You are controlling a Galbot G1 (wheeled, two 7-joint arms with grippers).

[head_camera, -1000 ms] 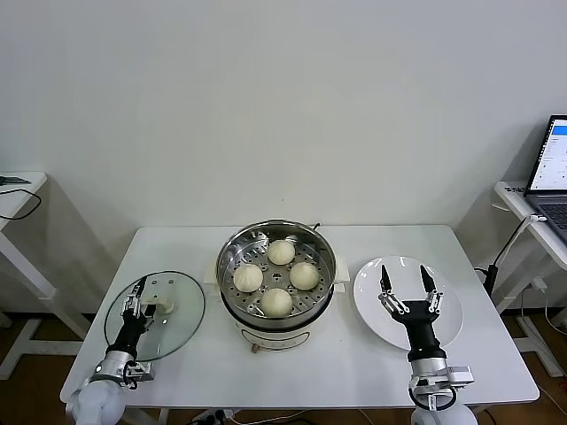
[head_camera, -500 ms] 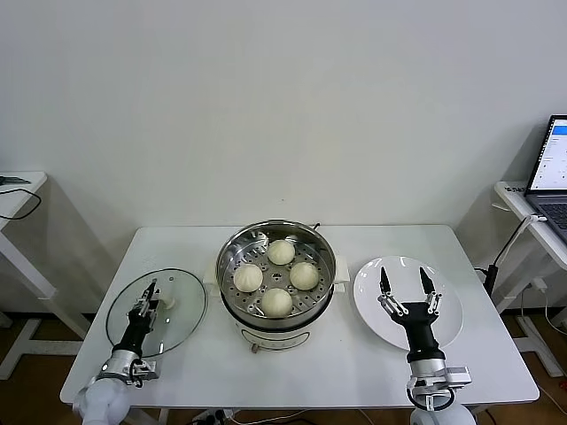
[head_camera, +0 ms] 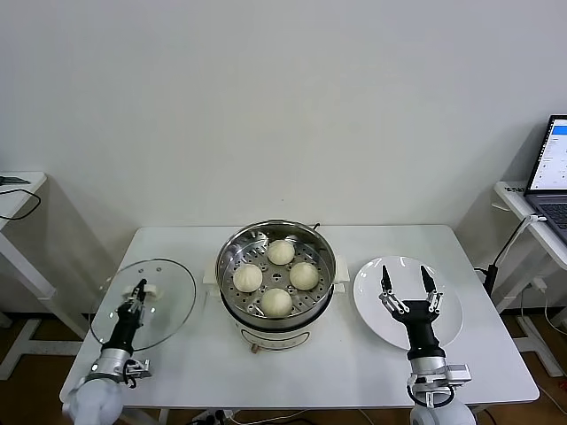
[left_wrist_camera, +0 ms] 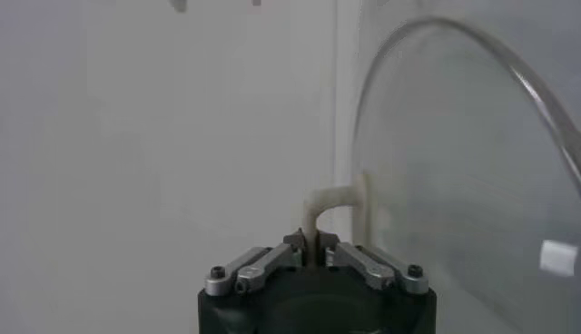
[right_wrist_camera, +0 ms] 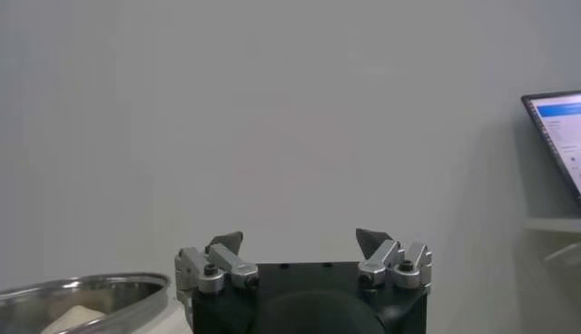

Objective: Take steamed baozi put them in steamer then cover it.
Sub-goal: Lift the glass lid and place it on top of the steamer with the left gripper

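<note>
The left pincer (head_camera: 139, 289) is clamped tight, its arm reaching up from the lower left. The right pincer (head_camera: 407, 282) points upward with fingers spread wide.

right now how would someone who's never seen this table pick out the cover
Start at the shiny steamer in the middle of the white table. On the robot's left of it, the cover is tilted up in the left gripper, whose jaws are shut on its white handle. It is clear glass with a metal rim, unlike the opaque white plate on the other side.

Lighting is bright, even and diffuse. The shiny round stainless-steel steamer (head_camera: 276, 275) carries soft reflections. Beside the left gripper (left_wrist_camera: 313, 249), the clear glass cover (left_wrist_camera: 472, 181) appears hazy.
</note>
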